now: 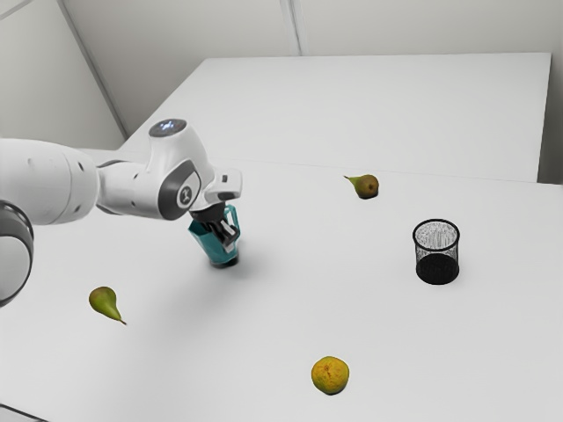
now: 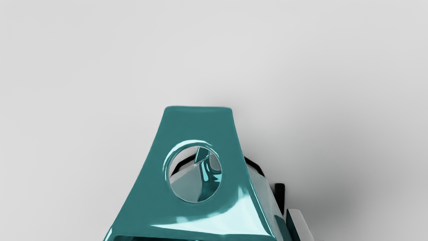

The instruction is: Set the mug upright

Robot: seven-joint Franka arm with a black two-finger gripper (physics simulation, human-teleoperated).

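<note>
Okay, tabletop (image 1: 264, 352) was white, smooth and matte, with a thin line running across it beyond the arm (image 1: 53, 180). Pale grey walls (image 1: 396, 26) stood behind, one with a darker vertical seam, and a dark strip slanted down at the exterior view's left. Soft grey shadow lay around the mug.

Mug (image 1: 208, 243) was teal and glossy, near the arm's end, under the claw (image 1: 228, 235). It leaned, dark base low and mouth end up toward the exterior view's left. Couldn't tell if the base touched the tabletop. Wrist view had a flat teal face, tapered, blunt corners, round hole through it, bright white highlights along the wide end. Shiny curved teal surfaces showed through the hole.

Claw was black, right at the mug. Couldn't tell how far open it was, or whether it had hold of the mug.

Arm: smooth white shells, dark grey joint parts, round dark cap on top.

Rest: black mesh cup (image 1: 437, 267), round, open top, at the exterior view's right. Green pear (image 1: 102, 301) on its side, nearer the arm's base. Browner pear (image 1: 365, 185) farther back. Orange (image 1: 330, 374), dimpled yellow-orange skin, roughly round, toward the near edge.
</note>
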